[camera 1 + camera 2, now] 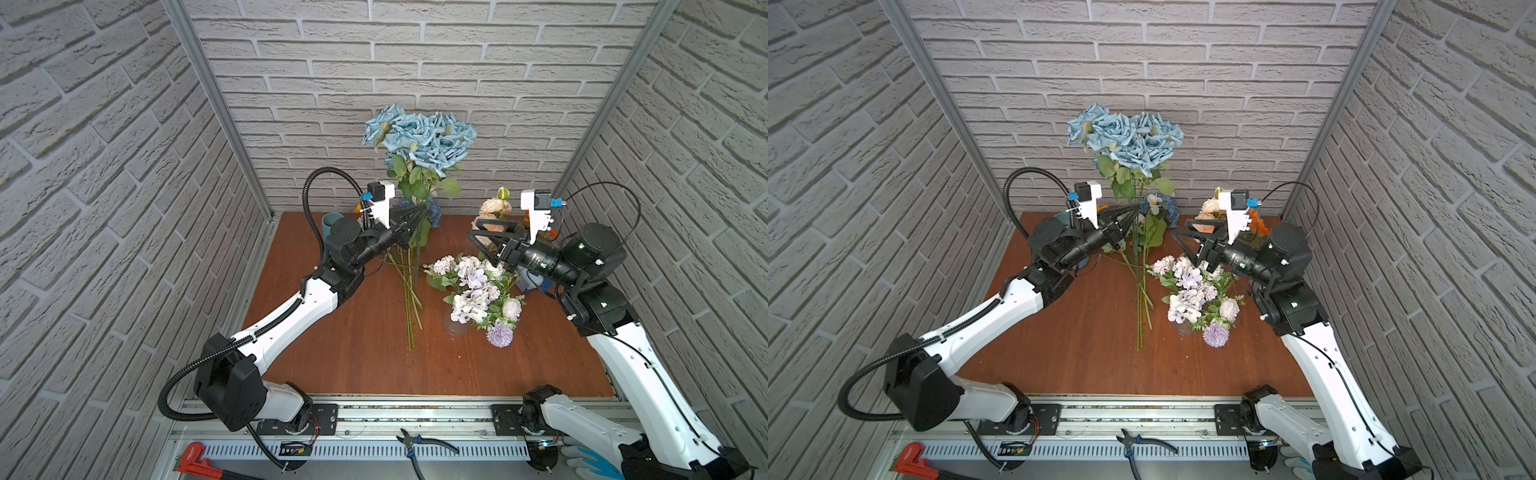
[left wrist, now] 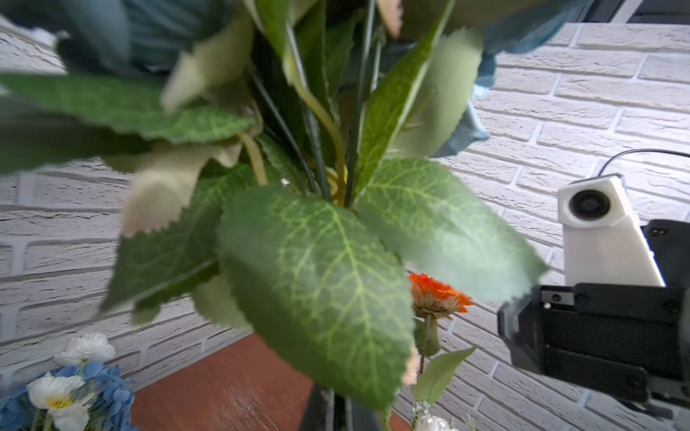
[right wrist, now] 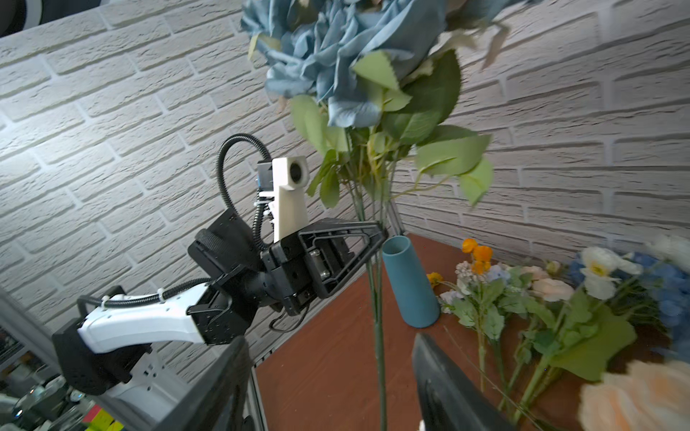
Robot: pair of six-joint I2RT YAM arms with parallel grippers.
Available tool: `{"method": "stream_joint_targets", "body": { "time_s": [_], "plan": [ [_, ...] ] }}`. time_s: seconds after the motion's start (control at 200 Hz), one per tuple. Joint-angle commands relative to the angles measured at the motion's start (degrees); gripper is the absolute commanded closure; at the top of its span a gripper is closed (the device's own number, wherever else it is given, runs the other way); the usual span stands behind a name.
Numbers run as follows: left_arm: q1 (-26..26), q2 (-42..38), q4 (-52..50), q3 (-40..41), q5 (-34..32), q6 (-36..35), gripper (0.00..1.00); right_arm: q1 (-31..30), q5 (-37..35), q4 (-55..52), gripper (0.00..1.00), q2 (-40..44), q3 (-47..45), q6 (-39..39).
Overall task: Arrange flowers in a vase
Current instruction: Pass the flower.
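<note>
Over open table (image 1: 353, 365), left tool (image 1: 420, 211) clamps pale blue roses (image 1: 419, 137); right tool (image 1: 477, 245) gapes nearby.

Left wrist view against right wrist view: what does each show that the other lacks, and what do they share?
Only the left wrist view: the right arm's camera and a red-orange bloom. Only the right wrist view: the left pincer shut on the rose stems, and the teal vase on the table. Both: the rose leaves, the hydrangea with white poppies, and the brick wall.
</note>
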State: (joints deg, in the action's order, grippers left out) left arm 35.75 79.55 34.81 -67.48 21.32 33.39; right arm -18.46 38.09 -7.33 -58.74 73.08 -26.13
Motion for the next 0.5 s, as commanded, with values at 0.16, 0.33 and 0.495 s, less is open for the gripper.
{"method": "stream_joint_targets", "body": {
  "time_s": [0.16, 0.33, 0.495],
  "plan": [
    [-0.5, -5.6, 5.3, -0.1, 3.2, 3.4, 1.00, -9.2, -6.4, -6.0, 0.37, -6.6, 6.0, 11.0],
    [-0.5, -8.0, 2.8, 0.3, 3.2, 3.4, 1.00, -12.2, -8.6, -5.8, 0.39, -10.5, 7.8, 12.4],
    [-0.5, -8.4, 6.4, 3.8, 3.1, 7.4, 1.00, -14.6, -10.5, -6.5, 0.43, -13.7, 11.1, 14.4]
  ]
}}
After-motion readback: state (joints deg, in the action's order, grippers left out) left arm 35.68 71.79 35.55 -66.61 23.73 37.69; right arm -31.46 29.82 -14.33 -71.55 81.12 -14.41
